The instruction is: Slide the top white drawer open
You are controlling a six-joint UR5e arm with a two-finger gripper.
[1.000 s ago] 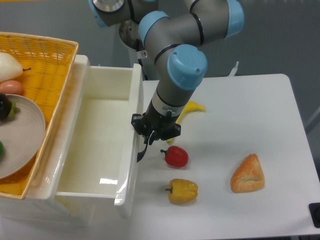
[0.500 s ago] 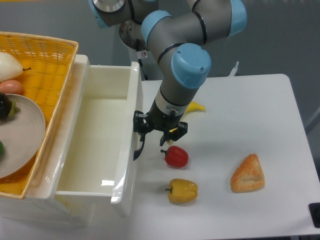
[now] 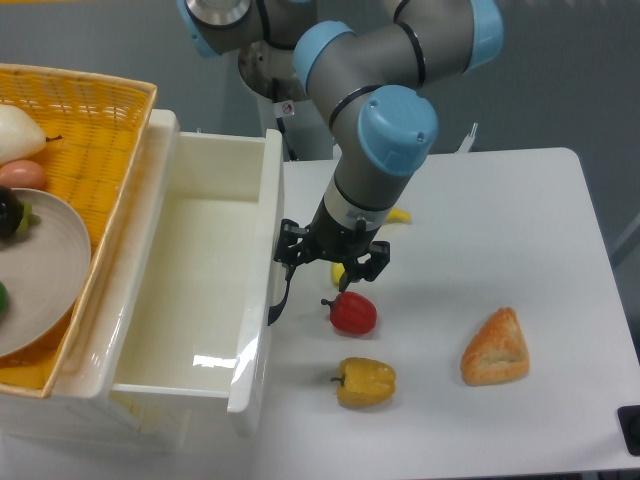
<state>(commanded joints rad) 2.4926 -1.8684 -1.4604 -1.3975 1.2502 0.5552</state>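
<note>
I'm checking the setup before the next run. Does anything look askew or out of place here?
Nothing looks spilled or damaged. The top drawer stands pulled out and empty, its black handle beside the gripper. The banana lies partly hidden behind the arm.

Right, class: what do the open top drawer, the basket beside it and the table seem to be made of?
The top white drawer: probably glossy plastic; its floor mirrors the light in bright patches. The basket: woven yellow wicker or a look-alike; the criss-cross weave shows. The table: a smooth matte white top, maybe laminate; the material is uncertain.
</note>
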